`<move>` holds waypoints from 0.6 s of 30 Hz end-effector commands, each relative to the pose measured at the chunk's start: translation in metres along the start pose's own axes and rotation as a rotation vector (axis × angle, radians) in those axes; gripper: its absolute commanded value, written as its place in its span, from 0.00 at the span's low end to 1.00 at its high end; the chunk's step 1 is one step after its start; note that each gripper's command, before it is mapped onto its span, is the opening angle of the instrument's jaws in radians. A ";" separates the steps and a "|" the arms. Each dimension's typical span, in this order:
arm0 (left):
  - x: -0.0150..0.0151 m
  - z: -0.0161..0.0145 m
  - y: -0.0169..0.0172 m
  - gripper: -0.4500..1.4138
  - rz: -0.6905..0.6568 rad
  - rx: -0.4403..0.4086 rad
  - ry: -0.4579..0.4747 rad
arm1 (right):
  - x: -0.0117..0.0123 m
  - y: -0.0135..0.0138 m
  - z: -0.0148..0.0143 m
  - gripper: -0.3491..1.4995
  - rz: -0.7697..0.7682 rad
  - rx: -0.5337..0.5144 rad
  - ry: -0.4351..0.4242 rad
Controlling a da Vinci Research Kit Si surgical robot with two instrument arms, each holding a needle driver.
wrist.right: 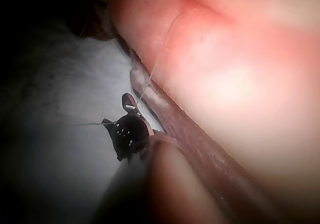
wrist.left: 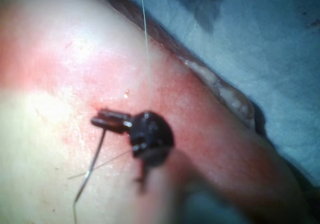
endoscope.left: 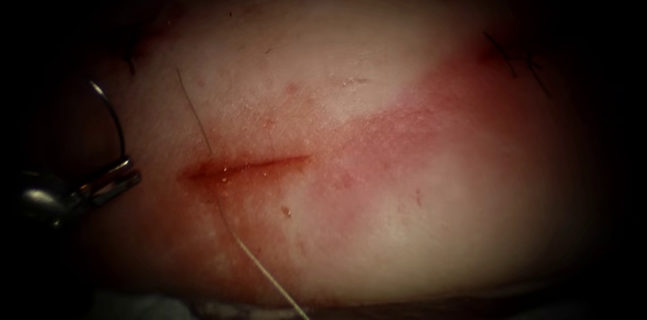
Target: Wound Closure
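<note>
Endoscope view, items by size. Tissue (endoscope.left: 377, 226): pale pork belly, broad patches of red fluid (endoscope.left: 431, 124) spread to the far side of the left tool's tip. Cut (endoscope.left: 246, 166): short, horizontal, just beyond the left tool's jaws, its edges red. Left tool (endoscope.left: 111, 182): enters from the picture's left edge, jaws clamped on the curved needle (endoscope.left: 114, 118) near one end of its curve; the rest of the needle arcs upward from the jaws, clear of the tissue and left of the cut. Thread (endoscope.left: 222, 212): one thin strand, crossing the left end of the cut and running down to the tissue's near edge. Dark stitch marks (endoscope.left: 519, 60): far across the tissue from the left tool.

Left wrist view: left tool (wrist.left: 107, 120) over the reddened tissue (wrist.left: 45, 149), needle (wrist.left: 92, 166) hanging from its jaws, thread (wrist.left: 146, 39) passing just beside the tool head, pale cloth (wrist.left: 260, 44) beyond the tissue's edge.

Right wrist view: right tool (wrist.right: 127, 104) off the tissue (wrist.right: 240, 74), over cloth (wrist.right: 60, 134); thread (wrist.right: 155, 64) runs from the cut (wrist.right: 200, 4) down to its jaws, which are open.
</note>
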 end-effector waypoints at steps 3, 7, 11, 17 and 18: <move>-0.0007 0.0006 0.0008 0.00 0.005 -0.007 0.000 | -0.0014 0.0009 -0.0018 0.99 0.023 -0.048 -0.024; -0.0026 0.0009 0.0007 0.00 -0.003 -0.012 0.003 | -0.0014 0.0007 -0.0031 0.99 0.040 -0.065 -0.012; -0.0064 0.0019 0.0005 0.00 -0.032 -0.011 -0.011 | -0.0007 -0.0005 -0.0042 0.99 0.054 -0.005 0.042; -0.0105 0.0031 0.0006 0.00 -0.052 -0.021 -0.038 | 0.0021 -0.0033 -0.0067 0.99 0.077 0.040 0.129; -0.0107 0.0031 0.0005 0.00 -0.052 -0.020 -0.041 | 0.0022 -0.0034 -0.0071 0.99 0.081 0.042 0.134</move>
